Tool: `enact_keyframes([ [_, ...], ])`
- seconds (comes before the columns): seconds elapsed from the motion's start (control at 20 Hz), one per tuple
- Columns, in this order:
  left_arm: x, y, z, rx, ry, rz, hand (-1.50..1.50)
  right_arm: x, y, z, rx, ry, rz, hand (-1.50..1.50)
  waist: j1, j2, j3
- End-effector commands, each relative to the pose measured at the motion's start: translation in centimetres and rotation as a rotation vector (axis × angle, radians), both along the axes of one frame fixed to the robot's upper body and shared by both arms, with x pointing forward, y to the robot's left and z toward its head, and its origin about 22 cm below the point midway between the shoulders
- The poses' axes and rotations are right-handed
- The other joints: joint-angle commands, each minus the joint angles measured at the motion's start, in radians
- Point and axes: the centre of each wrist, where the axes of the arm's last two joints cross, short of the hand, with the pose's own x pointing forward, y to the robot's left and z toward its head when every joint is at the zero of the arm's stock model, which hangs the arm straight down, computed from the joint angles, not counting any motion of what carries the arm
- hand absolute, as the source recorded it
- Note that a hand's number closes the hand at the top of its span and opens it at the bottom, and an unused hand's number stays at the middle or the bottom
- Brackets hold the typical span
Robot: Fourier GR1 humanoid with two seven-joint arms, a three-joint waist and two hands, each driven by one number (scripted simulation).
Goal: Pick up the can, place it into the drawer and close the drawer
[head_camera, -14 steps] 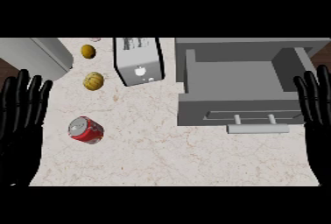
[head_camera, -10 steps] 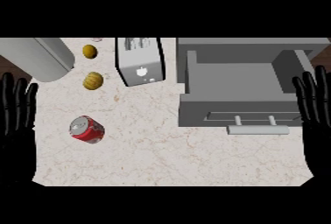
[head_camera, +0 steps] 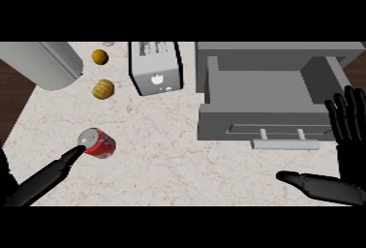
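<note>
The red can stands upright on the marble counter, left of centre, its silver end facing up. From the lower left corner, a straight finger of my left hand stretches toward the can, its tip at the can's lower-left edge; the hand is open and holds nothing. The grey drawer stands pulled out at the right, empty inside, with its bar handle facing me. At the right edge my right hand is open, fingers upright beside the drawer front and thumb spread low.
A grey toaster stands at the back between the can and the drawer. Two yellow-brown food pieces lie left of it. A large grey cylinder fills the back left corner. Dark wood shows past the counter's left edge.
My left hand came down from the left edge and now points a finger at the can. The right hand sank lower, its thumb now showing. The can and the drawer stayed put.
</note>
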Motion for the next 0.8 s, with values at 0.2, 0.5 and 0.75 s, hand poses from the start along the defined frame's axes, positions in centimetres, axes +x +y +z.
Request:
enact_keyframes([
  [0.2,-1.7,-4.1,1.3,-0.054,0.043,0.097,-1.50,-0.6,-0.2,-0.4,-0.017,0.052,-0.045,-1.50,-0.004,-0.002,-0.001],
  [0.5,0.6,-4.0,1.8,-0.059,0.060,0.097,-1.50,-0.6,-1.6,1.5,-0.005,0.041,-0.033,-1.50,-0.004,-0.002,-0.002],
  [0.75,3.4,-4.5,0.2,-0.087,0.114,0.083,-1.50,-1.2,-1.7,0.0,-0.002,0.028,-0.038,-1.50,-0.007,-0.002,-0.002],
])
